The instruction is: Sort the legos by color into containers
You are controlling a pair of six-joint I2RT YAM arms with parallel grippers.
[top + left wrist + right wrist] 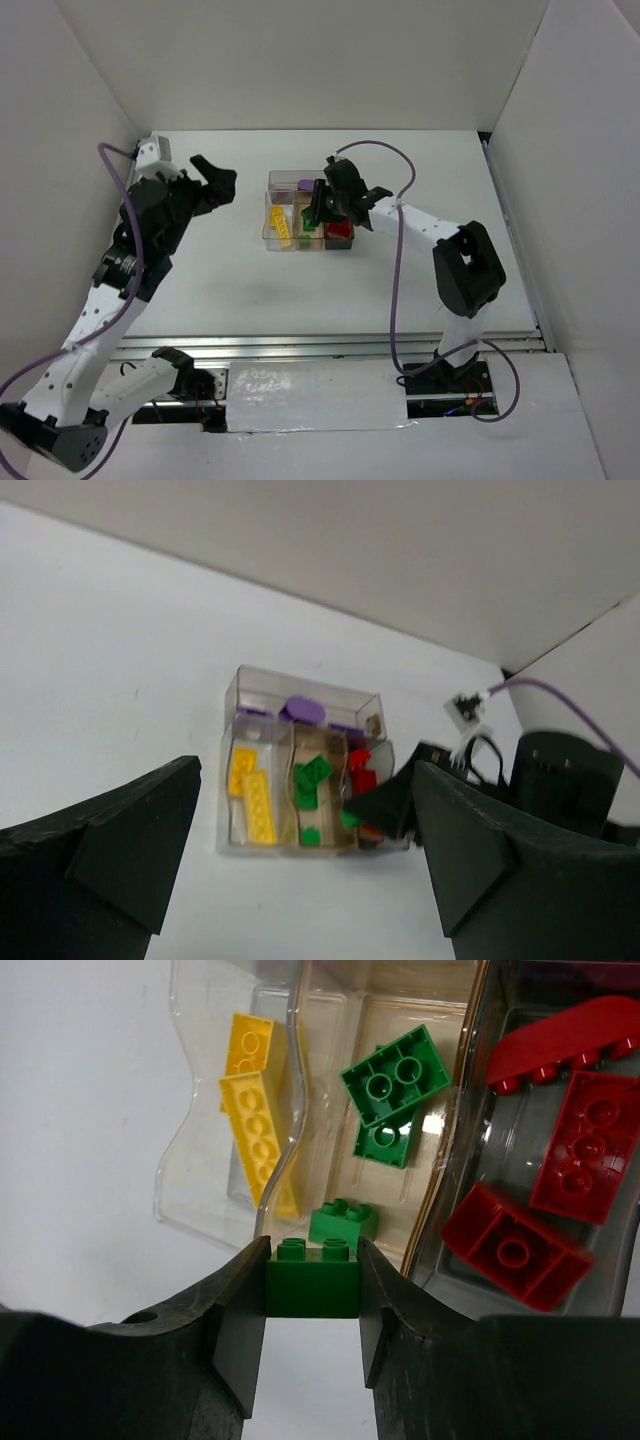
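My right gripper [312, 1285] is shut on a dark green brick [312, 1278] and holds it above the near end of the tan bin [395, 1020], which holds three green legos [395, 1075]. The clear bin on its left [200, 1110] holds yellow bricks [258, 1130]. The dark bin on its right [480, 1110] holds red pieces [515, 1245]. In the top view the right gripper [322, 205] hangs over the cluster of bins [272, 180]. A purple oval piece [303, 709] lies in the wider far compartment. My left gripper [222, 180] is open and empty, left of the bins.
White walls enclose the white table on the left, back and right. A purple cable [400, 250] runs along the right arm. A metal rail [330, 345] borders the near edge.
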